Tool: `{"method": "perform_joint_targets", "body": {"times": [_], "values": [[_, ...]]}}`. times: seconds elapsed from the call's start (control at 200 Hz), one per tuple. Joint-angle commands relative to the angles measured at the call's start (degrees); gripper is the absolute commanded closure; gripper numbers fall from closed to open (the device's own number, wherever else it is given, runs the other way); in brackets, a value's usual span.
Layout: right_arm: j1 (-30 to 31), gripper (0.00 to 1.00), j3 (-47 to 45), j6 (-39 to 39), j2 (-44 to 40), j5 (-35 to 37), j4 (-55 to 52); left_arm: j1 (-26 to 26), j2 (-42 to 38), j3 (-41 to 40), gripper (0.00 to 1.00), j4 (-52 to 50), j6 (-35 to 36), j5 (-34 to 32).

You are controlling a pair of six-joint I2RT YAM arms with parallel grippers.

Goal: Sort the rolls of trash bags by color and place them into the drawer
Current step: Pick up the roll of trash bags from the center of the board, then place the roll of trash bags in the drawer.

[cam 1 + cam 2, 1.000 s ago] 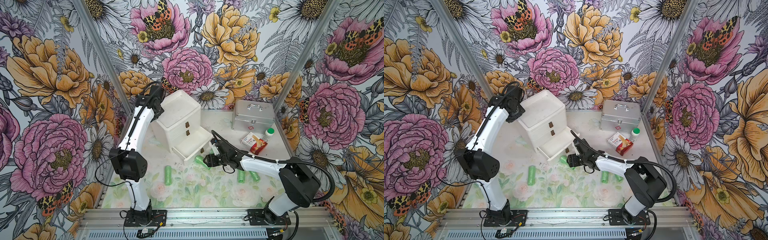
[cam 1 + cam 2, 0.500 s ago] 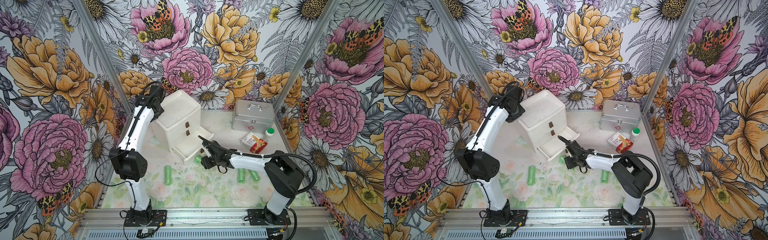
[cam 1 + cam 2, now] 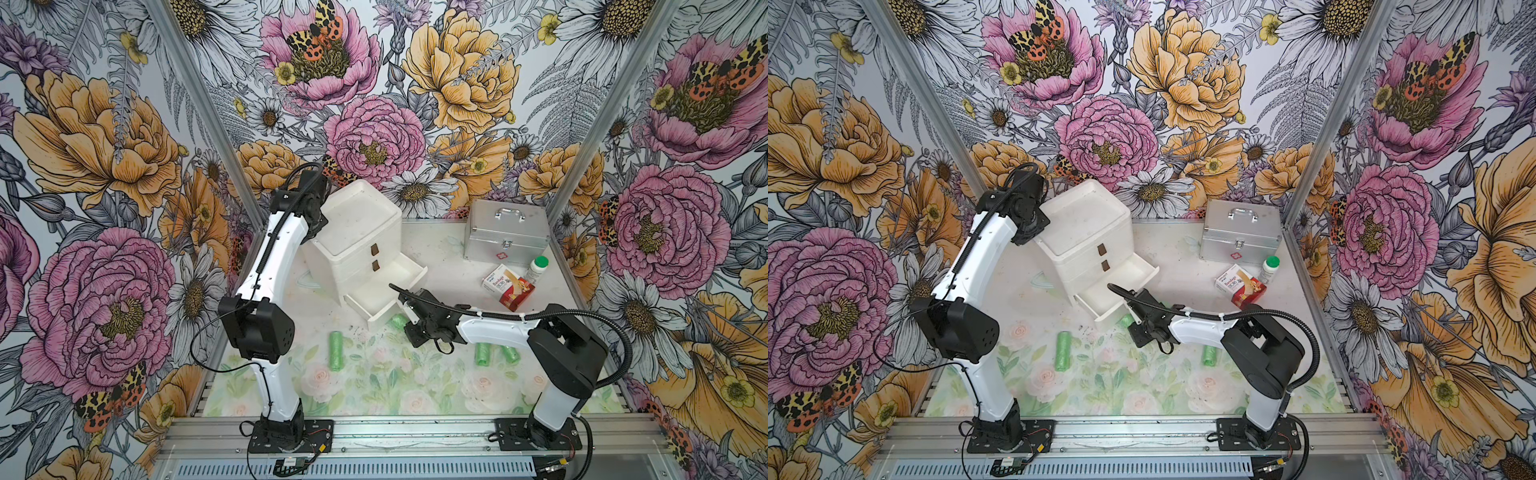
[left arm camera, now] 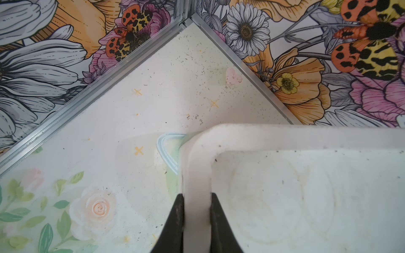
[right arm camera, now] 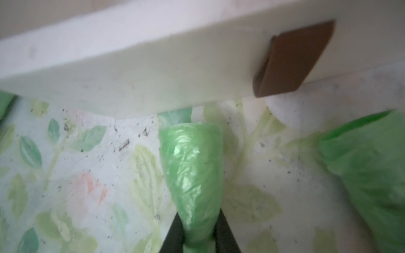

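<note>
The left tool [image 4: 196, 198] pinches the white chest [image 4: 285, 135] by its top rim; the right tool [image 5: 198, 219] squeezes a green roll [image 5: 190, 166] by the open drawer [image 5: 153, 72]

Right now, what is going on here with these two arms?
The left gripper is clamped on the top rim of the white chest. The right gripper is closed on a green roll just in front of the open bottom drawer. No roll shows in that drawer yet. Other green rolls lie on the table.
</note>
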Motion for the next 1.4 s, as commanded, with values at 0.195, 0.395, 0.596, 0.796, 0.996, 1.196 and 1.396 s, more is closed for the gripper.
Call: {"method": "perform_joint_targets", "body": {"times": [0.195,0.395,0.596,0.796,0.996,1.196,1.396], "values": [[-0.58,0.89,-0.02,2.90,-15.47,-6.26,-4.12,-0.75,3.66,-2.90,1.00,-4.09,-2.89,12.01],[-3.66,0.89,12.70,7.03,-10.65,-8.47,-7.05,-0.70,3.86,-2.27,1.00,-3.96,-3.12,14.21],[-6.05,0.89,23.44,20.36,-0.38,-10.24,-6.77,-0.47,2.82,-2.97,1.00,-3.99,-3.03,13.99],[-5.83,0.89,26.88,35.42,5.60,-8.32,-3.35,-0.12,1.44,-4.62,1.00,-3.74,-3.07,13.88],[-4.84,0.91,24.66,46.84,9.30,-6.54,3.84,-0.04,0.83,-5.59,1.00,-3.28,-3.08,13.96],[-4.70,0.91,24.64,52.56,13.51,-5.74,9.96,0.05,0.57,-6.04,1.00,-3.12,-2.89,14.21],[-4.49,0.76,24.89,55.23,16.43,-6.18,13.36,0.60,-0.03,-7.15,1.00,-2.86,-2.70,14.21]]}}
